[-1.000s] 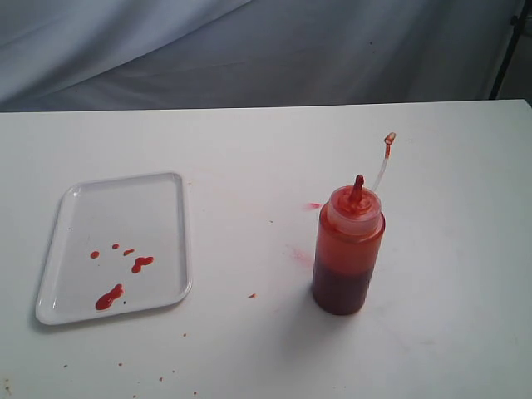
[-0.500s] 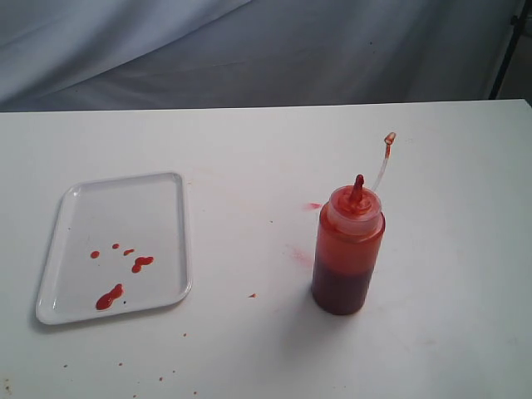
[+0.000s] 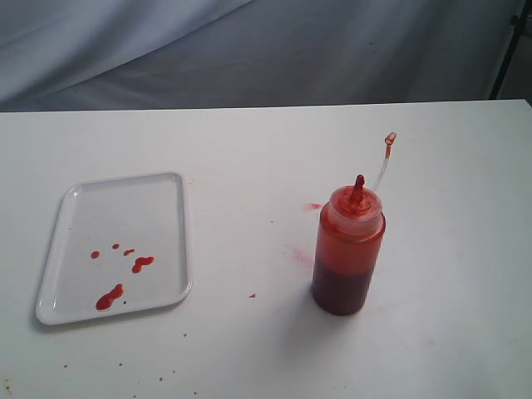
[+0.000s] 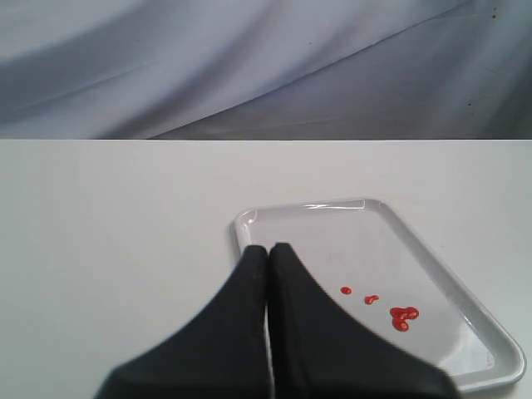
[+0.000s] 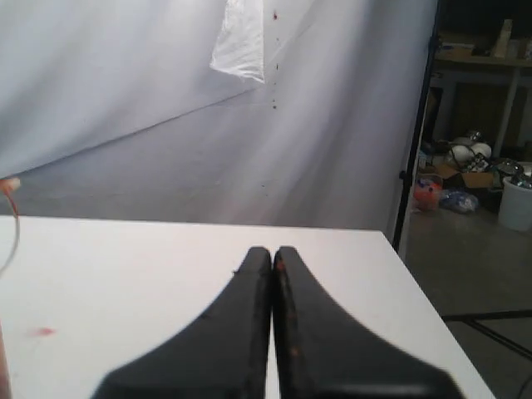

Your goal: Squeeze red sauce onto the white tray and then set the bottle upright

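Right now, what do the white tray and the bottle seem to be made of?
The white tray looks like glossy hard plastic: light glints along its low rim. The bottle seems to be translucent, probably soft plastic: the red sauce shows darker through its wall. Its tether looks like thin clear plastic.

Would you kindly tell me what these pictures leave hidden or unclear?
Exterior view: both arms out of frame; scattered specks too small to identify.
Left wrist view: the left fingers cover part of the white tray.
Right wrist view: the frame edge cuts off the bottle; only its tether, the tether cap and a thin sliver of its side show.
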### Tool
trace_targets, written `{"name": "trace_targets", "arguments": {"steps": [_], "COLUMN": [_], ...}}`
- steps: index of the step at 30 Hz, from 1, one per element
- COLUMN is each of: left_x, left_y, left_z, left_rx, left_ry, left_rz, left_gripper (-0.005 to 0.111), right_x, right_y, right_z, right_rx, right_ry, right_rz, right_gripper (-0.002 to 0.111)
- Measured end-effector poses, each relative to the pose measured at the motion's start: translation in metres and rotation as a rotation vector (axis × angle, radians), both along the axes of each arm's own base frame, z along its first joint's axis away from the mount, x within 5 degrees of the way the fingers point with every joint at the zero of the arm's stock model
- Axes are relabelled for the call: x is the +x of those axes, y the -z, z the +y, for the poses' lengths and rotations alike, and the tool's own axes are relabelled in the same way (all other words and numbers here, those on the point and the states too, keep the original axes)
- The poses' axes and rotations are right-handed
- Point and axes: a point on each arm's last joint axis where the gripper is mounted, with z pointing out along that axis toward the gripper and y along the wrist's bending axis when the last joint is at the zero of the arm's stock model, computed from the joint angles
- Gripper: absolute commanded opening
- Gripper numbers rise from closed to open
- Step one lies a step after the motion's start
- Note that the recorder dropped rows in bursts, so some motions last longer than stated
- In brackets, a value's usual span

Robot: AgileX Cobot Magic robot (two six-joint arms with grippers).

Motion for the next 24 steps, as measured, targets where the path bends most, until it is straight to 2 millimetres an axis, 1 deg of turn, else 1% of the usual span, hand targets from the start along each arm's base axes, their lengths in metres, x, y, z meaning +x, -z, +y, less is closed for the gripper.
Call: {"name": "trace_targets", "arguments": {"steps": [5,8,24], "left_x": [0.000,0.000,0.000], "left_y": [0.000,0.000,0.000], "left_z": [0.000,0.000,0.000], "left_rx": [0.000,0.000,0.000], "left_ry": [0.000,0.000,0.000], "left_rz": [0.000,0.000,0.000], "left_gripper": [0.000,0.000,0.000], "right_x": [0.004,0.005,0.006], "right_y": [0.024,0.032,0.034], "right_z": [-0.007,-0.009,-0.009], "right_rx": [0.003,0.022,0.051], "right_ry": [0.069,0.087,0.088], "right_rz": [0.069,0.060,0.045], "right_gripper": [0.000,0.000,0.000]}}
